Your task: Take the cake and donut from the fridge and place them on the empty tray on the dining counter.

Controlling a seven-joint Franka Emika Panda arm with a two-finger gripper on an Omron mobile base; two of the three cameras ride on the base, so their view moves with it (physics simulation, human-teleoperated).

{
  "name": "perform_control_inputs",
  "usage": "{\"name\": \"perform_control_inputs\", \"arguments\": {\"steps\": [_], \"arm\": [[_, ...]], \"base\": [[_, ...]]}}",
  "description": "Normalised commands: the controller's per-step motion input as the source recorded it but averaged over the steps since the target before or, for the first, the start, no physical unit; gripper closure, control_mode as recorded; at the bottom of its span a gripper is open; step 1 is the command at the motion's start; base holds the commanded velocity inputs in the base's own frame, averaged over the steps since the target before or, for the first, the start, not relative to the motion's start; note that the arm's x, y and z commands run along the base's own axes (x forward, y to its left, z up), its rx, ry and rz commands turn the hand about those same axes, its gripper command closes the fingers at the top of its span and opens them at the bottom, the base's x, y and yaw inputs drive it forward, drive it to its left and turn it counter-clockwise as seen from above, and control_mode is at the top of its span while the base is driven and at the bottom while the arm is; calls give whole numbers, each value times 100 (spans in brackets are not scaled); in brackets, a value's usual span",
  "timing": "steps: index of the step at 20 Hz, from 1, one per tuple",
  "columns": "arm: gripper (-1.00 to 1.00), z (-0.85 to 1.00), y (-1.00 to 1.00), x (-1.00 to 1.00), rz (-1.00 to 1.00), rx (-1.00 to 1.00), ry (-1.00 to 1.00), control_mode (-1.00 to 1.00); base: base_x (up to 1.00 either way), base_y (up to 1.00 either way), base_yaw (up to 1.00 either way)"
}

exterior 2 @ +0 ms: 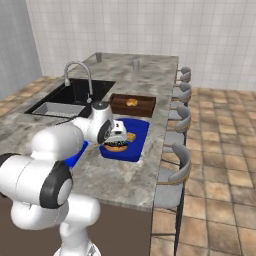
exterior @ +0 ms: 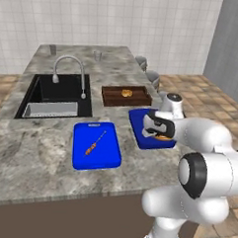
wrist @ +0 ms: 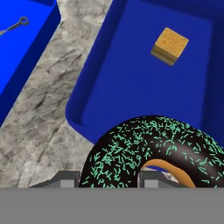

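My gripper (wrist: 109,181) is shut on the donut (wrist: 131,144), a dark chocolate ring with green specks that sits between the two fingertips. It hangs low over the near end of the navy tray (wrist: 131,78) on the dining counter (exterior: 40,151). The cake (wrist: 170,45), a small yellow-orange spongy block, lies on the tray's floor farther in. From the right base view, the donut (exterior 2: 116,146) sits just under the gripper (exterior 2: 117,140), with the cake (exterior 2: 131,136) beside it in the tray (exterior 2: 137,152). The fridge is out of view.
A brighter flat blue board (exterior: 96,145) with a small skewer-like tool lies left of the tray. Behind it is a brown wooden tray (exterior: 126,95) holding a golden bun. A black sink (exterior: 55,95) and steel tap sit at the left. Stools (exterior 2: 175,170) line the counter's right side.
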Motion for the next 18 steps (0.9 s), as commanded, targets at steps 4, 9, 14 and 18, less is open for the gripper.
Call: {"name": "perform_control_inputs", "arguments": {"steps": [4, 9, 14, 18], "arm": [[100, -20, -8, 45, -2, 0, 0, -100], [100, -23, -8, 44, -1, 0, 0, -100], [100, -25, -4, 39, 0, 0, 0, -100], [100, -25, 0, 35, 0, 0, 0, -100]], "base": [[0, 0, 0], [0, 0, 0], [0, 0, 0], [0, 0, 0]]}}
